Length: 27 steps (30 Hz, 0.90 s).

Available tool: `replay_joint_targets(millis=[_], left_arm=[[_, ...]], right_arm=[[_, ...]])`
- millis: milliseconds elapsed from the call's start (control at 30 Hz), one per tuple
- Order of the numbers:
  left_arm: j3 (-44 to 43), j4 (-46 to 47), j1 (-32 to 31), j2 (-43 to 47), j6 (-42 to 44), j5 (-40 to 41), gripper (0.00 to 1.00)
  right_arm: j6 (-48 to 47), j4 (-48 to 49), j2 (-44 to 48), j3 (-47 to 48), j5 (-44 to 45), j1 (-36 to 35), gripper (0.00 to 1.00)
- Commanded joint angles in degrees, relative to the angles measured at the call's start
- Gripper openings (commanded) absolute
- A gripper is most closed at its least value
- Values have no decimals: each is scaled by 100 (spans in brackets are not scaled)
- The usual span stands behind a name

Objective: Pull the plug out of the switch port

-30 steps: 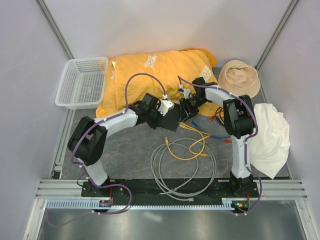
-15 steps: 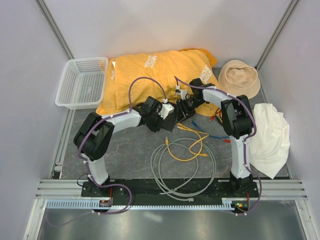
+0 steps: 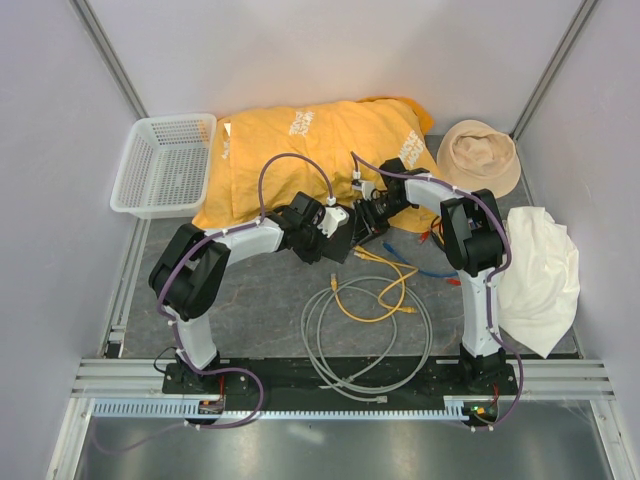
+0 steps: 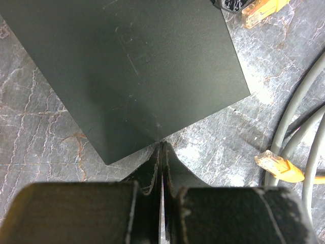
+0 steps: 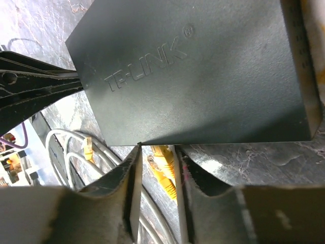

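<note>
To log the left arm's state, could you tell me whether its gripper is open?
No, the left gripper is shut, its jaws pressed together with no gap, beside the black switch.

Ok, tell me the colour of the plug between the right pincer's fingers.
The plug is yellow; the right wrist view shows it best.

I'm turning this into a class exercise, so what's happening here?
Two robot arms meet at a black switch. The left arm, jaws shut, has its tip against one edge of it. The right arm has its jaws partly open around a yellow plug at another edge, not clamped. Whether the plug sits in its port is hidden.
</note>
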<state>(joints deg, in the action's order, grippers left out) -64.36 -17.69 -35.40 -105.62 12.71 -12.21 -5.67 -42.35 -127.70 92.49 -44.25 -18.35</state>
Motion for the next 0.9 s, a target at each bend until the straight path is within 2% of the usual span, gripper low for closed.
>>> replay_joint_targets(millis=[0,133,367,533,633,867], left_arm=[[-147,-68,-46,-125,-32,52,2],[-147,-68,-46,-134,-32,61,2],[-139,-68,-46,-125,-32,69,2],[-130,-59,-64,-116,-32,96,2],[-138,-50,-64,-125,-41,113,2],[-138,-50,-64,-116,-23,122,1]], right_arm=[[-101,130,-467,-205,1067,-37,31],[-83,157,-431,-275,1287,-63,22],[-31,192,-449,-381,1533,-99,16],[-127,104,-308,-573,2234,-143,8],[-408,-194,-255,-696,2255,-143,2],[-470,-546,-10,-917,2412,-195,0]])
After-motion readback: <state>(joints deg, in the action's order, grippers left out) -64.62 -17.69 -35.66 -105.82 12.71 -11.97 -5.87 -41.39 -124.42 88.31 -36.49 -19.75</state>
